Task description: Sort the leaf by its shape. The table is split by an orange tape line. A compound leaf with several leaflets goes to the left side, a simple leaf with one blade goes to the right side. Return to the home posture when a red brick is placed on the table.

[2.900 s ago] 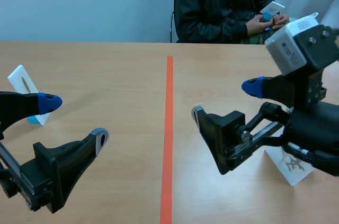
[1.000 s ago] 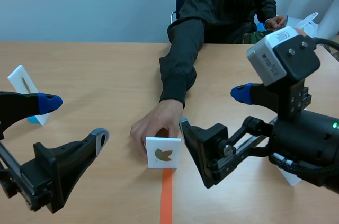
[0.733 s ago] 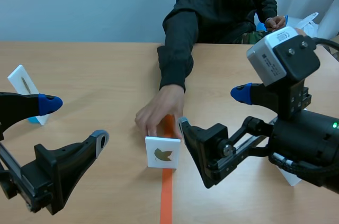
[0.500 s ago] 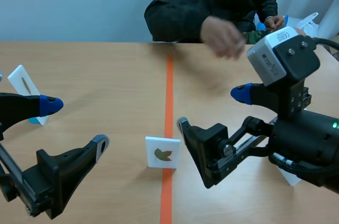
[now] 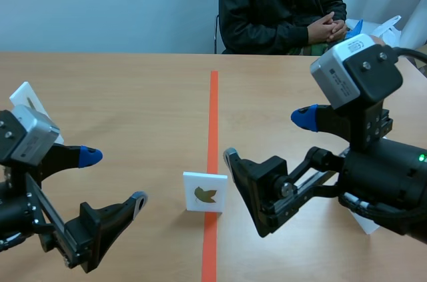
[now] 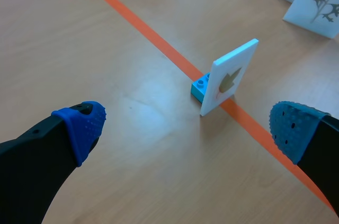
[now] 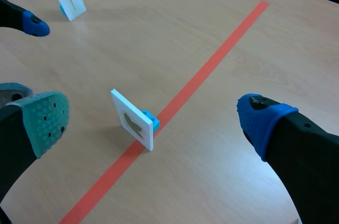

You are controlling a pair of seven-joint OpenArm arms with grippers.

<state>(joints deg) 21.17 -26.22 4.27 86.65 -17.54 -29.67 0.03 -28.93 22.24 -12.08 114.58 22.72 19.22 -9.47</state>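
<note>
The right hand (image 5: 267, 137) and the left hand (image 5: 113, 179) are both seen spread wide, with nothing gripped. Between them the leaf card (image 5: 205, 192) is stood upright on the orange tape line (image 5: 213, 109), propped by a small blue brick (image 6: 200, 87). It is judged light, stiff and easily toppled, and is best pinched across its thin faces.
</note>
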